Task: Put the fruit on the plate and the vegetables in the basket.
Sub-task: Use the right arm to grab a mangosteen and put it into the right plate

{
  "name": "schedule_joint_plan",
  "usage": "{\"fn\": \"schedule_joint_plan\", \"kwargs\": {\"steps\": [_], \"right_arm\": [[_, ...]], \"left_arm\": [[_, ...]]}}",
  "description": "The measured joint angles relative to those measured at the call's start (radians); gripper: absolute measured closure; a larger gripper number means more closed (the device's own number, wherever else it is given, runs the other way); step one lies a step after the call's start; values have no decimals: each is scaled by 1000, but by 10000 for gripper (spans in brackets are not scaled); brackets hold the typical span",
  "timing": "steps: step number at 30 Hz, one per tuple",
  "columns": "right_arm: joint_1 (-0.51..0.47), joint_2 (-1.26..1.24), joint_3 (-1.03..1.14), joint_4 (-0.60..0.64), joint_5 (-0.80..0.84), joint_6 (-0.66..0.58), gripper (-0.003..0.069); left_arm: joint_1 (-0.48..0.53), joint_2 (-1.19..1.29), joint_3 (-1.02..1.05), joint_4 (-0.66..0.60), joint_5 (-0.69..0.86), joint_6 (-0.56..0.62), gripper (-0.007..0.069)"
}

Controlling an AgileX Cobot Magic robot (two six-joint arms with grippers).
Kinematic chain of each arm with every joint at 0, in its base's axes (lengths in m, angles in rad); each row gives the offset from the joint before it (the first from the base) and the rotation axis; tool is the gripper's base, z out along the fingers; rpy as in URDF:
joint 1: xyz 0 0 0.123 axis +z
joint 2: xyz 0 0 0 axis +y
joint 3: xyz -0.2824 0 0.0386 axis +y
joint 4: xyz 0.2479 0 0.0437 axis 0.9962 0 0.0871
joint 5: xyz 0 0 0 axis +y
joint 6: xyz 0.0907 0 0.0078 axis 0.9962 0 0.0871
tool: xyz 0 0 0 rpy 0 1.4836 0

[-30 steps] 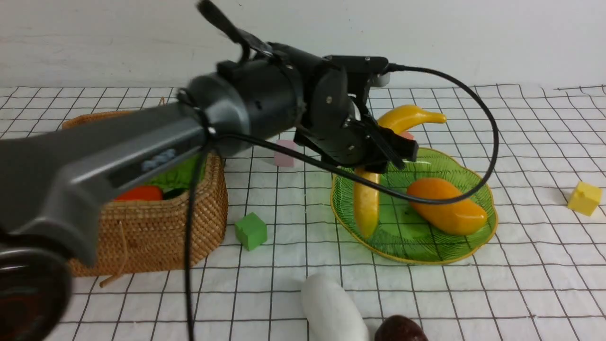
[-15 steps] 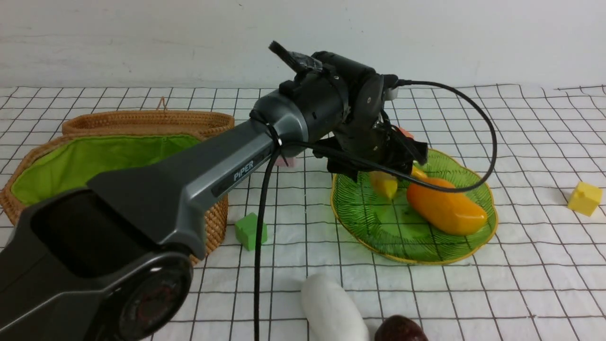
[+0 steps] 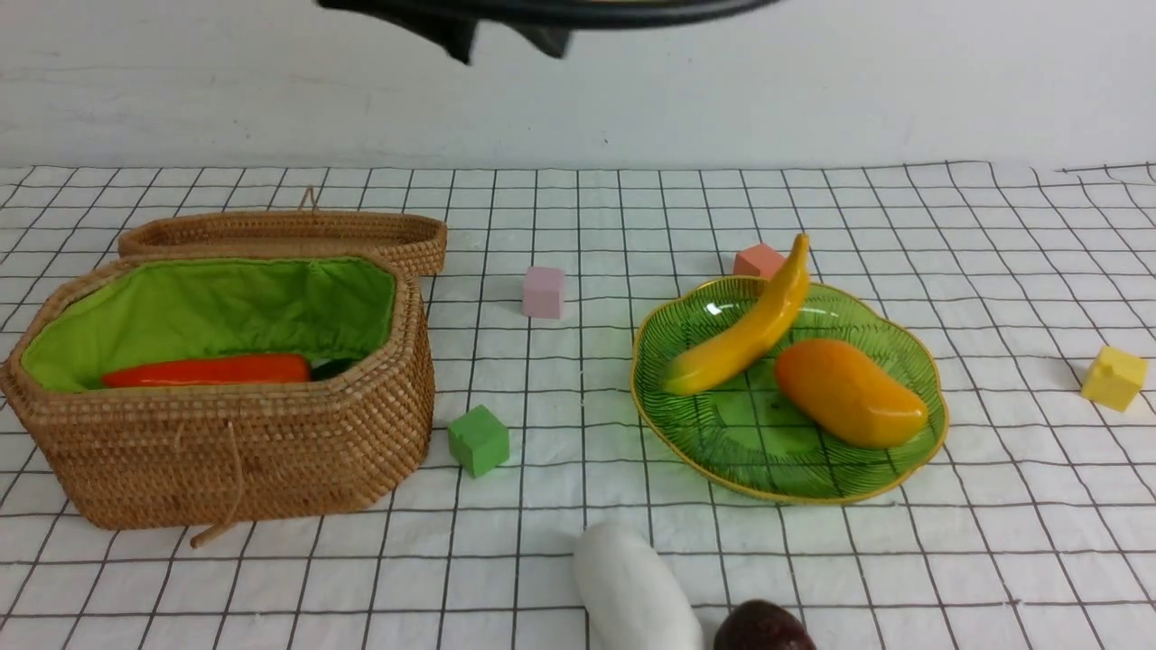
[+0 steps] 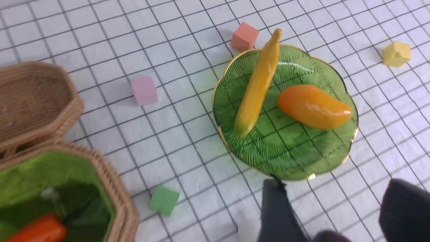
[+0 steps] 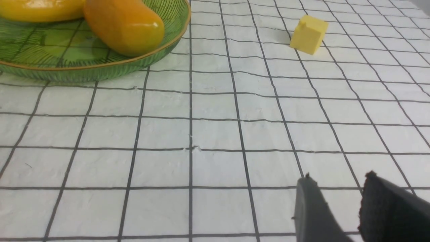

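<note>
Sorting well along, with two pieces still off the plate.

Front view: the wide ribbed green glass plate point(image 3: 921, 451) carries the curved yellow banana point(image 3: 745, 329) and the orange-yellow oval mango point(image 3: 849, 393). On the plate's robot-ward side, clear of its rim, lie the fat white radish cylinder point(image 3: 632, 587) and, just beside it, the small round dark purple-brown fruit point(image 3: 763, 629). Well to the plate's left, the woven brown wicker basket with green lining point(image 3: 244, 442) holds the orange-red carrot point(image 3: 208, 370). Left wrist view: the left gripper point(image 4: 336, 188) hangs spread wide and empty, with a dark rounded shape, probably that fruit, low between its fingers. Right wrist view: the right gripper point(image 5: 339, 181) sits over bare table, well away from the plate, jaws slightly parted, grasping nothing. The fruit looks like the next pick. Centre it between the fingers, descend straight, close gently since it may roll, and avoid nudging the radish.
</note>
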Motion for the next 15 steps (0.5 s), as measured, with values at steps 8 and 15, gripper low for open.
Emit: {"fn": "schedule_joint_plan", "kwargs": {"steps": [8, 15], "right_arm": [[0, 0, 0, 0, 0, 0, 416], [0, 0, 0, 0, 0, 0, 416]], "left_arm": [[0, -637, 768, 33, -116, -162, 638], [0, -1142, 1296, 0, -264, -282, 638]]}}
